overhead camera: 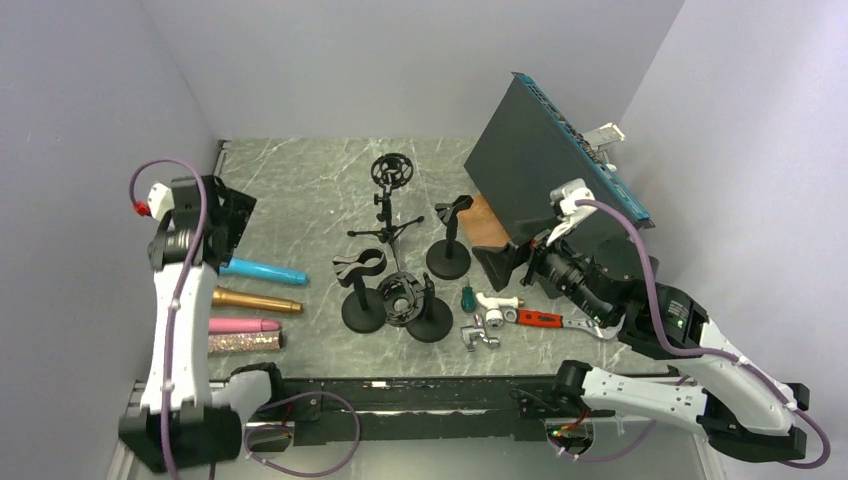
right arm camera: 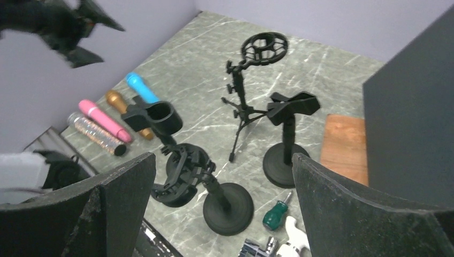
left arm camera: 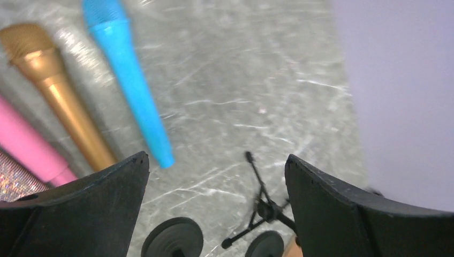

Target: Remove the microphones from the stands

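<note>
Left gripper [left arm camera: 217,163]: fingers spread wide, empty; slim sky-blue plastic microphone [left arm camera: 131,85] lying beyond fingertips. Right gripper [right arm camera: 224,160]: fingers spread, empty; black round-based clip stand [right arm camera: 293,104] ahead between them.

Right of centre on the grey marbled tabletop [overhead camera: 300,190], a green-handled screwdriver [overhead camera: 466,297], a white fitting [overhead camera: 497,302], a chrome fitting [overhead camera: 480,335] and a red-handled wrench [overhead camera: 540,319] lie close together. Above them, a dark panel [overhead camera: 545,170] leans over a wooden board [overhead camera: 488,222].
</note>
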Tool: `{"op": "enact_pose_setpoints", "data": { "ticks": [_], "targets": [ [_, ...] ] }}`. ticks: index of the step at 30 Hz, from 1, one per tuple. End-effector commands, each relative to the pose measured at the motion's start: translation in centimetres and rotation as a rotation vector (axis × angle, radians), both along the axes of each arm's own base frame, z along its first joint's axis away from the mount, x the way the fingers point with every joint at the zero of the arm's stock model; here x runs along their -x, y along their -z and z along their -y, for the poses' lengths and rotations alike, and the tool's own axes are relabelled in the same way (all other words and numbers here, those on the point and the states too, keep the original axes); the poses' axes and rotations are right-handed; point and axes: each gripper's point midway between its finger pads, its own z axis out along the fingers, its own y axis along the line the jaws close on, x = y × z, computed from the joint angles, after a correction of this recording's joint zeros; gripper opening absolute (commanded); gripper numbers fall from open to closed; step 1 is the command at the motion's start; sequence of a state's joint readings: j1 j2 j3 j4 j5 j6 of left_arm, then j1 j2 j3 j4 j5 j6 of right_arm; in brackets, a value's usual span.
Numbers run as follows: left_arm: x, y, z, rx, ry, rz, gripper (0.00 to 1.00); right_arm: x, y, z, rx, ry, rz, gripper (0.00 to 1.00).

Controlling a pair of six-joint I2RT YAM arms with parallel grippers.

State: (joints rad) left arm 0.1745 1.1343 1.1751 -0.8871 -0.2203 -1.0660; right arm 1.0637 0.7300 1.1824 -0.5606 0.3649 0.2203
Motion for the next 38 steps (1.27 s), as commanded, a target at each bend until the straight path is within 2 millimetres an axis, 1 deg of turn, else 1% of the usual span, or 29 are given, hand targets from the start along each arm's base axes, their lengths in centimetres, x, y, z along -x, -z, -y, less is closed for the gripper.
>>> {"op": "enact_pose_setpoints", "data": {
  "ticks": [1,2,3,4,7,8,11,12,14,17,19,23,25,30,34,35,37,38],
  "targets": [
    [0.7,-8.8,1.5,-0.167,0.154,0.343,0.99,-1.2,-2.2,2.7,-0.002,0.156,-0.01,1.0],
    [0.9,-10.9,2.5,-0.194,0.231,0.422,0.99,-1.4,-2.3,3.1,0.024,0.18,-0.02,1.0],
    [1.0,-13.0,3.7,-0.216,0.309,0.499,0.99,-1.5,-3.4,3.7,0.02,0.208,-0.026,1.0],
    [1.5,-14.4,4.6,-0.24,0.359,0.542,0.99,-1.6,-3.5,4.2,0.036,0.235,-0.037,1.0],
    [2.7,-17.5,7.5,-0.324,0.54,0.634,0.99,-1.9,-3.9,5.7,0.061,0.295,-0.026,1.0],
    [3.0,-18.3,9.0,-0.346,0.618,0.67,0.99,-2.1,-4.2,6.7,0.051,0.341,-0.01,1.0],
    [3.9,-20.4,13.5,-0.345,0.821,0.752,0.99,-2.5,-5.1,9.3,0.014,0.452,0.029,1.0],
    [4.5,-21.0,15.2,-0.329,0.896,0.772,0.99,-2.5,-5.4,10.0,-0.002,0.478,0.037,1.0],
    [5.8,-22.1,17.7,-0.309,0.992,0.811,0.98,-2.3,-6.0,11.2,-0.033,0.516,0.05,1.0],
    [7.3,-23.2,20.2,-0.306,1.08,0.892,0.97,-2.3,-6.5,12.3,-0.039,0.554,0.066,1.0],
    [8.3,-24.4,21.8,-0.297,1.143,0.958,0.96,-2.4,-6.6,12.8,-0.031,0.583,0.063,1.0],
    [9.1,-26.5,24.6,-0.324,1.262,0.98,0.93,-2.4,-6.3,12.7,-0.029,0.582,0.06,1.0],
    [9.1,-27.4,25.2,-0.383,1.276,0.986,0.94,-2.3,-6.0,12.4,-0.035,0.568,0.049,1.0],
    [8.4,-28.5,24.3,-0.525,1.22,1.041,0.98,-2.6,-5.3,11.3,-0.025,0.549,0.029,1.0],
    [7.9,-28.4,23.2,-0.599,1.162,1.058,0.99,-2.8,-5.1,10.5,-0.018,0.528,0.026,1.0],
    [7.7,-28.4,22.8,-0.609,1.146,1.052,0.99,-2.7,-5.3,9.6,-0.007,0.48,0.046,1.0],
    [7.5,-27.5,22.5,-0.596,1.128,1.017,1.0,-2.6,-6.1,9.8,-0.041,0.493,0.025,1.0],
    [7.5,-26.9,22.4,-0.572,1.122,0.999,1.0,-2.6,-6.5,10.4,-0.063,0.52,0.017,1.0]
  ]
}}
